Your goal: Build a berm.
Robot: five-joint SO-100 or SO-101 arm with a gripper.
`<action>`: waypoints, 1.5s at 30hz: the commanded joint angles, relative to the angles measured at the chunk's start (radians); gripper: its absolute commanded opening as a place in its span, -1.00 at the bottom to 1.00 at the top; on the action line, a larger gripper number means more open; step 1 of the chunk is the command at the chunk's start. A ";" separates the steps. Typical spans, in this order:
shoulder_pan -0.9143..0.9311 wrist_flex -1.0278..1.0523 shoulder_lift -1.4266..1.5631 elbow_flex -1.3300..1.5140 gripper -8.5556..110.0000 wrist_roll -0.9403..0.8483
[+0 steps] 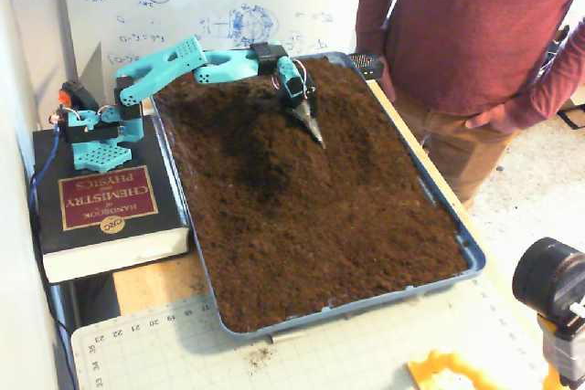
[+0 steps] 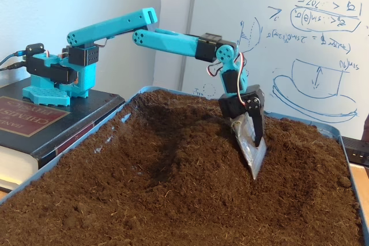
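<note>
**Scoop tip at the berm**

Turquoise arm [image 2: 167,41] reaching from a book [image 1: 105,207] over a blue tray [image 1: 471,258] of soil. Berm [image 1: 265,148] heaped mid-tray, toward the arm. Gripper [image 2: 253,154] carrying a metal scoop [image 1: 313,127], tip down, touching soil. Finger spread: cannot tell. Only high view: person [image 1: 475,34], cutting mat [image 1: 366,344]. Only low view: berm's slope [image 2: 173,136].

Person [image 1: 475,34] behind tray [image 1: 462,235]: head cut off by top edge. Scoop [image 2: 253,154] tip at soil's surface beside berm [image 2: 173,142]; jaw state indiscernible.
</note>
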 commanded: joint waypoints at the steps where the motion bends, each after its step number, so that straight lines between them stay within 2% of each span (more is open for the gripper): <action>1: -0.002 0.133 0.109 0.009 -0.85 -0.014; 6: -0.002 0.179 0.152 -0.003 -0.85 0.002; 13: 0.026 0.107 0.270 -0.015 -0.85 0.018; 18: 0.021 0.009 0.371 -0.014 -0.85 0.176; 22: -0.052 -0.104 0.400 -0.012 -0.85 0.276; 28: -0.141 -0.325 0.345 -0.009 -0.85 0.305; 33: -0.192 -0.607 0.215 -0.011 -0.85 0.305; 41: -0.144 -1.097 -0.035 -0.011 -0.85 0.287; 45: -0.120 -1.258 -0.115 0.008 -0.85 0.287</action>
